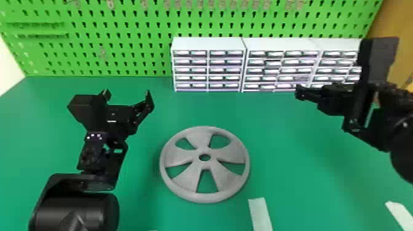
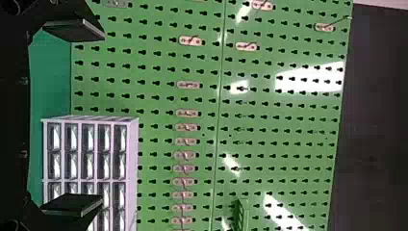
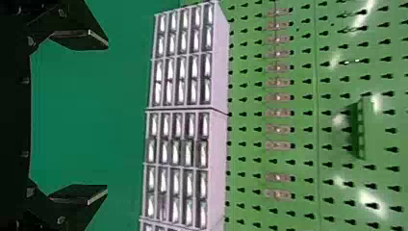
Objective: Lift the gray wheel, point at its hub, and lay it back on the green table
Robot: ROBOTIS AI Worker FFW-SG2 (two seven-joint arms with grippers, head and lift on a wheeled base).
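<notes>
The gray wheel (image 1: 181, 158) lies flat on the green table (image 1: 289, 172), its round hub opening facing up. To the wheel's upper left, my left gripper (image 1: 127, 96) is raised and stands open with nothing between its fingers; in the left wrist view the left gripper (image 2: 89, 118) has its two fingers wide apart. My right gripper (image 1: 299, 92) is up at the right, well away from the wheel. Seen from its own wrist, the right gripper (image 3: 91, 118) is open and holds nothing.
White drawer cabinets (image 1: 209, 44) stand along the back of the table against a green pegboard (image 1: 123, 46). A white strip (image 1: 259, 213) lies near the front edge, and another strip (image 1: 401, 213) at the front right.
</notes>
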